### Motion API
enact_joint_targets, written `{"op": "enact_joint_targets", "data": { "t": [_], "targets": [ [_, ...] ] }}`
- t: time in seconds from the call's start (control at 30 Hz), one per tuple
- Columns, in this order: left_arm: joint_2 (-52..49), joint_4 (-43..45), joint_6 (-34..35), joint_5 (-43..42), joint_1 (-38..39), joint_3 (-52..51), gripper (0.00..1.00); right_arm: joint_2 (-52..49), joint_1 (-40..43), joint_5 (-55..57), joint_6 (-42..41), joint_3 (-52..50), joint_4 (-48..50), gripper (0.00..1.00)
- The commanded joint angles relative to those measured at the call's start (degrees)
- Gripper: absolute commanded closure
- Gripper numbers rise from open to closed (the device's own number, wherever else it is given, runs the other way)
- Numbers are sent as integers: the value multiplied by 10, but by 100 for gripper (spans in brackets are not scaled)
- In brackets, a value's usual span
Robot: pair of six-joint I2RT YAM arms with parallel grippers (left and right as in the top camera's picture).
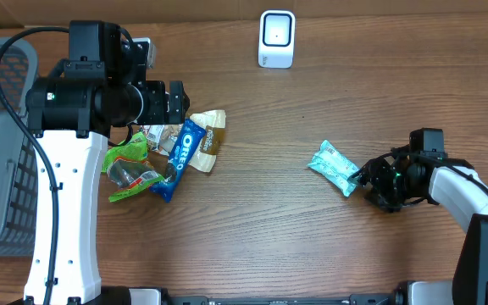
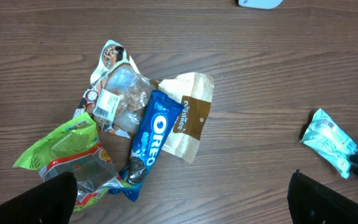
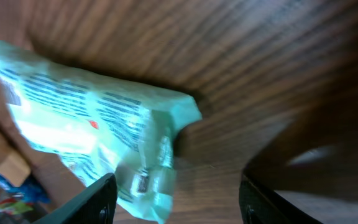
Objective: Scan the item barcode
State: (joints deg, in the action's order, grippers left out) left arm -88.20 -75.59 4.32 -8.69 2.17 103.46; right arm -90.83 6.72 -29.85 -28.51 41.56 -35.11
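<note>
Since the teal packet (image 1: 332,166) lies flat on the right half of the tabletop (image 1: 312,246), the right fingers (image 1: 365,178) are much the nearer pair. They sit low, just at the packet's lower-right end. Its long axis runs from that end up and to the left, so the packet points away from the fingers, roughly toward the middle of the tabletop.

The right wrist view shows these fingers partly open. The crimped end of the packet lies in the gap, close to one finger and clear of the other. Nothing looks pinched, so the packet is judged not held yet.

The white scanner (image 1: 276,38) stands well apart at the far edge, up and left of the packet.

The left fingers (image 1: 174,102) hang wide open and empty above the pile of snack packs (image 1: 180,152).
</note>
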Motion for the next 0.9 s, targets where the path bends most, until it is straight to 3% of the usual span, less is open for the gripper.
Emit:
{"op": "enact_joint_targets", "data": {
  "t": [0.0, 0.23, 0.37, 0.53, 0.7, 0.87],
  "targets": [
    [-2, 0, 6, 3, 0, -2, 0, 7, 0, -1, -35, -31, 37, 35],
    [-2, 0, 6, 3, 0, -2, 0, 7, -19, 6, -70, -98, 186, 34],
    [-2, 0, 6, 3, 0, -2, 0, 7, -26, 95, -64, -104, 206, 39],
    [-2, 0, 6, 3, 0, -2, 0, 7, -26, 133, 47, -104, 261, 40],
    [-2, 0, 6, 3, 0, -2, 0, 7, -26, 113, 94, -104, 329, 40],
    [-2, 0, 6, 3, 0, -2, 0, 7, -26, 89, 92, -103, 306, 36]
  ]
}}
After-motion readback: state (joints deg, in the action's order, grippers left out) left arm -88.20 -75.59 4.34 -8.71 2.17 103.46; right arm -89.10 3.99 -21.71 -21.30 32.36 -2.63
